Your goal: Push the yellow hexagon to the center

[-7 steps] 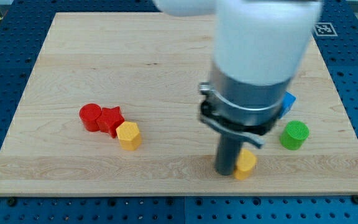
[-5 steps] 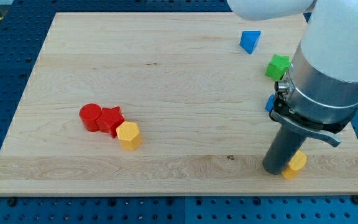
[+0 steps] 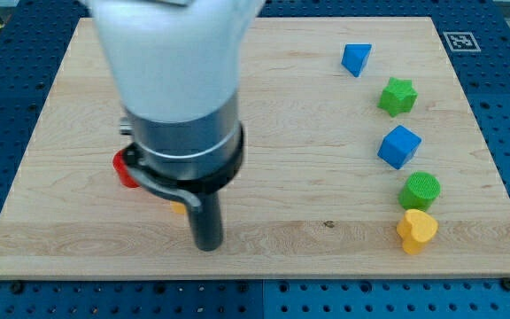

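The yellow hexagon (image 3: 178, 208) is almost wholly hidden behind the arm; only a sliver shows at the rod's left side, in the board's lower left part. My tip (image 3: 207, 246) rests on the board just below and to the right of that sliver, close to it; contact cannot be told. A red cylinder (image 3: 124, 170) peeks out at the arm's left edge. The red star seen earlier is hidden behind the arm.
Down the view's right side stand a blue triangular block (image 3: 355, 59), a green star (image 3: 397, 96), a blue cube-like block (image 3: 399, 146), a green cylinder (image 3: 421, 190) and a yellow heart (image 3: 416, 229). The wooden board (image 3: 273, 204) ends near the view's bottom.
The arm has swung from the view's lower right, beside the yellow heart, over to the lower left by the yellow hexagon. The blocks on the right are uncovered; only the yellow heart has visibly moved, to the right.
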`<control>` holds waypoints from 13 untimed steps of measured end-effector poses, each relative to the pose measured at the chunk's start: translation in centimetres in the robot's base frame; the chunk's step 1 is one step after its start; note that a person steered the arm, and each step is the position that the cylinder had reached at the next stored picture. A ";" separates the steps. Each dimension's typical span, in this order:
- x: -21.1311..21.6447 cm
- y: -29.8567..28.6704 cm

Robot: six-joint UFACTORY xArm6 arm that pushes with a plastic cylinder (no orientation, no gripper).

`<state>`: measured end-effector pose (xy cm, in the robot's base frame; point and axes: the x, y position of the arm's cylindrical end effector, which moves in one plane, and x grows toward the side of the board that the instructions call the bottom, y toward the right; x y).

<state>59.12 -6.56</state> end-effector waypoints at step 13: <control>-20.2 -10.9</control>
<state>38.88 -17.44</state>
